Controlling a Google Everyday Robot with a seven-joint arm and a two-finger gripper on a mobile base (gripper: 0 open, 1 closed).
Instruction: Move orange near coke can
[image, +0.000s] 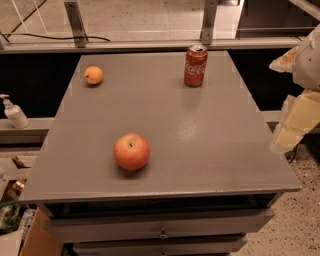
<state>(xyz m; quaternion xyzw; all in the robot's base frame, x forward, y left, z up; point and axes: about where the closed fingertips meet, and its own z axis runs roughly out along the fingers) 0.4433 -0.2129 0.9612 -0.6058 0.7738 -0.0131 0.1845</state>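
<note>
The orange (93, 75) sits by the bench's (210, 145) far-left corner and the coke can (195, 65) at the far edge. The gripper (296, 117) hangs beyond the right edge; I cannot tell its grip.

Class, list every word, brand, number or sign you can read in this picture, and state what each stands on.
"Coca-Cola": white script on the red coke can.
The pump bottle at the left edge: nothing readable.
The orange, apple and table: no text.
The gripper, at the right edge beside the table: no marking readable.
</note>
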